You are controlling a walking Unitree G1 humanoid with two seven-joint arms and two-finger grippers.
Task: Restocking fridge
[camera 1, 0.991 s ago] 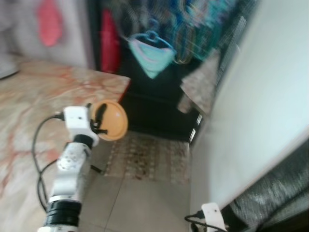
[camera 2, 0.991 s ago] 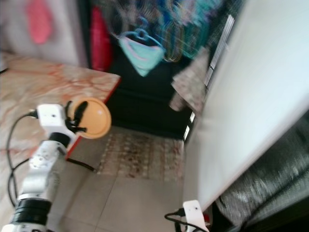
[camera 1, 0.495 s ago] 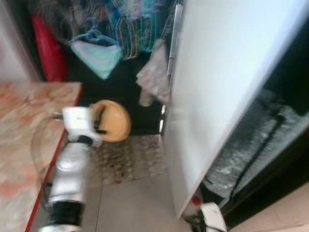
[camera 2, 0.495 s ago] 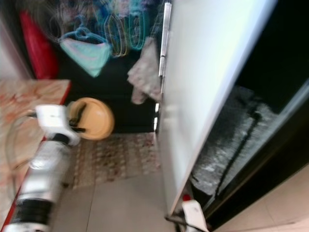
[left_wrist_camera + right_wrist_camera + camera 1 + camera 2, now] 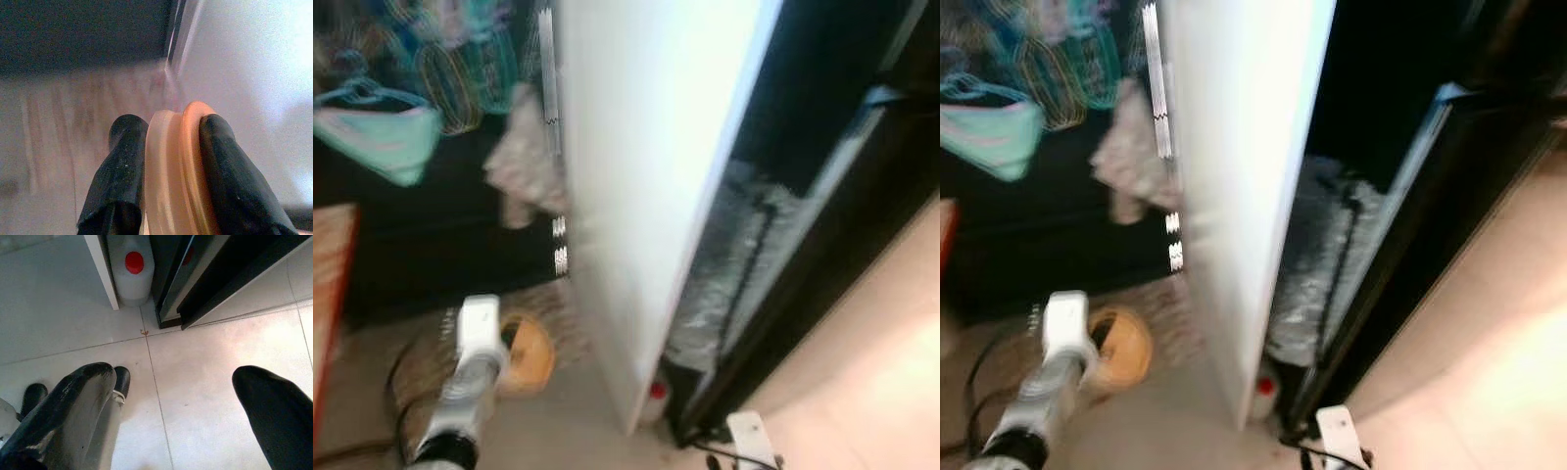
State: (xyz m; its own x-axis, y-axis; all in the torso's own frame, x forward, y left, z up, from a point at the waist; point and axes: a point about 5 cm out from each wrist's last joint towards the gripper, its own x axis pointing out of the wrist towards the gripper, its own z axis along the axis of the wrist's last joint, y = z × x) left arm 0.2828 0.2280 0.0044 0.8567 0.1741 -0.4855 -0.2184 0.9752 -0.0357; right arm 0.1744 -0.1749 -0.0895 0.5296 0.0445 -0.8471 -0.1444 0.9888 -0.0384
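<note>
Your view is blurred. The landmark is the tall, smooth white door [image 5: 646,186], standing open edge-on in the middle of the scene.

To the left of the door, pale turquoise cloth on hangers [image 5: 382,137] hangs against a dark background. Below it, your left gripper [image 5: 168,171] is clamped on the rim of a shallow, round orange plastic bowl [image 5: 524,354], held on edge, one black finger [image 5: 120,171] on each face. The bowl is low, just left of the door's bottom corner, above a patterned rug [image 5: 543,304].

At the foot of the door, a translucent plastic jug with a red cap [image 5: 131,265] stands on glossy pale floor tiles [image 5: 205,382].

To the right of the door, the gap before a black frame is dark, with something crinkled and silvery [image 5: 724,264] inside. Your right gripper [image 5: 171,411] hangs over the tiles, fingers spread and holding nothing.
</note>
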